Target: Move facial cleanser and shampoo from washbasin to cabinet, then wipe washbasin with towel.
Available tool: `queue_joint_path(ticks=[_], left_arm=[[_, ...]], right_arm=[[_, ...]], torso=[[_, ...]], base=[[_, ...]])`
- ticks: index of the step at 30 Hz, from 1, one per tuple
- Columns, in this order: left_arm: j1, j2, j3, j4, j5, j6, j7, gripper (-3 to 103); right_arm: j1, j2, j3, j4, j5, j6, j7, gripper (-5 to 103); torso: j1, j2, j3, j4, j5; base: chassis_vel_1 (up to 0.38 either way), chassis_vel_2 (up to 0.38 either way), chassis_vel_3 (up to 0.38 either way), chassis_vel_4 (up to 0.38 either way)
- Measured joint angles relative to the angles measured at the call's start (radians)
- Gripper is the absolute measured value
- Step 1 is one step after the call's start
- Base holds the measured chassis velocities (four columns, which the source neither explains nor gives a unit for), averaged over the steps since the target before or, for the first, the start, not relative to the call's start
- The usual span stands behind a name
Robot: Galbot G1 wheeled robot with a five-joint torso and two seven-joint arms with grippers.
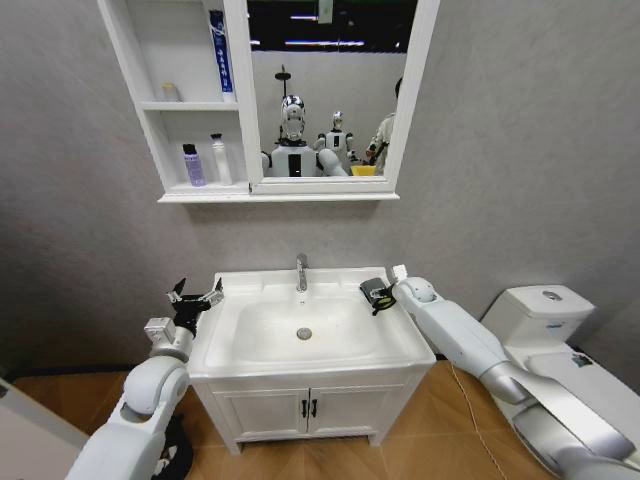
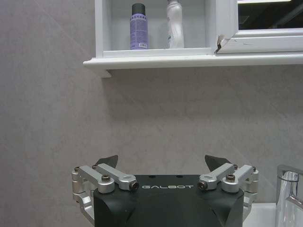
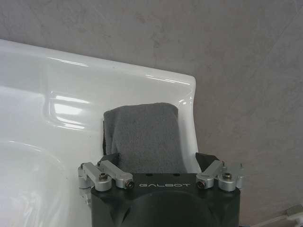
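Note:
The white washbasin (image 1: 310, 360) stands in front of me, and its rim (image 3: 94, 85) fills part of the right wrist view. The dark grey towel (image 1: 371, 288) lies on its back right corner. My right gripper (image 1: 380, 297) is open, its fingers either side of the towel (image 3: 142, 135). Off the basin's left edge, my left gripper (image 1: 195, 296) hangs open and empty, facing the wall (image 2: 162, 163). On the cabinet (image 1: 240, 195) lower shelf stand a purple bottle (image 1: 193, 165) (image 2: 138, 26) and a white bottle (image 1: 216, 160) (image 2: 174, 23). I cannot tell which is the facial cleanser or the shampoo.
A blue tube (image 1: 218, 50) stands on the cabinet's top shelf beside the mirror (image 1: 330, 90). The chrome tap (image 1: 301, 272) rises at the basin's back. Below is the two-door vanity (image 1: 310, 405). A white toilet (image 1: 545, 310) stands close on the right.

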Motion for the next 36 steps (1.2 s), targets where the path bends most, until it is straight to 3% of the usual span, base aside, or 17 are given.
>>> queue_joint_path(ticks=[10, 19, 21, 22, 24, 26, 27, 30, 31, 33, 34, 35, 36], left_arm=[[0.001, 0.000, -0.001, -0.005, -0.002, 0.002, -0.004, 100], [0.000, 0.003, -0.008, -0.021, -0.020, 0.003, -0.019, 100], [0.000, 0.003, -0.008, -0.021, -0.021, 0.003, -0.019, 100], [0.000, 0.003, -0.009, -0.022, -0.022, 0.003, -0.020, 100], [0.000, 0.004, -0.009, -0.022, -0.022, 0.003, -0.020, 100], [-0.001, 0.005, -0.010, -0.022, -0.024, 0.003, -0.020, 100], [-0.001, 0.005, -0.010, -0.022, -0.024, 0.003, -0.020, 100], [0.002, 0.009, -0.010, -0.032, -0.030, 0.013, -0.019, 100], [0.002, 0.009, -0.010, -0.032, -0.030, 0.013, -0.019, 100], [0.015, 0.012, -0.016, -0.040, -0.035, 0.015, -0.017, 100], [0.015, 0.012, -0.016, -0.040, -0.035, 0.015, -0.017, 100], [0.027, 0.014, -0.024, -0.043, -0.038, 0.016, -0.010, 100], [0.027, 0.014, -0.024, -0.043, -0.038, 0.016, -0.010, 100]], right_arm=[[0.007, 0.008, 0.001, -0.029, -0.044, 0.025, -0.040, 84], [0.009, 0.015, -0.007, -0.036, -0.058, 0.052, -0.050, 47], [0.009, 0.015, -0.008, -0.035, -0.058, 0.053, -0.050, 47], [0.009, 0.015, -0.009, -0.034, -0.058, 0.053, -0.051, 37], [0.009, 0.014, -0.009, -0.032, -0.058, 0.054, -0.051, 37], [0.010, 0.011, -0.010, -0.023, -0.060, 0.057, -0.048, 26], [0.010, 0.011, -0.010, -0.023, -0.060, 0.057, -0.048, 26], [0.000, -0.007, -0.009, 0.060, -0.020, 0.049, 0.016, 7], [0.000, -0.007, -0.009, 0.060, -0.020, 0.049, 0.016, 7], [-0.033, -0.025, 0.012, 0.166, 0.053, 0.020, 0.098, 3], [-0.033, -0.025, 0.012, 0.166, 0.053, 0.020, 0.098, 3], [-0.061, -0.037, 0.026, 0.232, 0.099, 0.008, 0.158, 3], [-0.061, -0.037, 0.026, 0.232, 0.099, 0.008, 0.158, 3]], torso=[[0.000, 0.000, 0.000, 0.0000, 0.0000], [0.000, 0.000, 0.000, -0.0003, 0.0002], [0.000, 0.000, 0.000, -0.0002, 0.0002], [0.000, 0.000, 0.000, -0.0002, 0.0002], [0.000, 0.000, 0.000, -0.0001, 0.0002], [0.000, 0.000, 0.000, -0.0001, 0.0002], [0.000, 0.000, 0.000, -0.0001, 0.0002], [0.000, 0.000, 0.000, -0.0001, 0.0000], [0.000, 0.000, 0.000, -0.0001, 0.0000], [0.000, 0.000, 0.000, 0.0001, 0.0000], [0.000, 0.000, 0.000, 0.0001, 0.0000], [0.000, 0.000, 0.000, 0.0000, -0.0001], [0.000, 0.000, 0.000, 0.0000, -0.0001]], base=[[0.000, 0.000, 0.000, 0.000], [0.000, 0.000, 0.000, 0.000], [0.000, 0.000, 0.000, 0.000], [0.000, 0.000, 0.000, 0.000], [0.000, 0.000, 0.000, 0.000], [0.000, 0.000, 0.000, 0.000], [0.000, 0.000, 0.000, 0.000], [0.000, 0.000, 0.000, 0.000], [0.000, 0.000, 0.000, 0.000], [0.000, 0.000, 0.000, 0.000], [0.000, 0.000, 0.000, 0.000], [0.000, 0.000, 0.000, 0.000], [0.000, 0.000, 0.000, 0.000]])
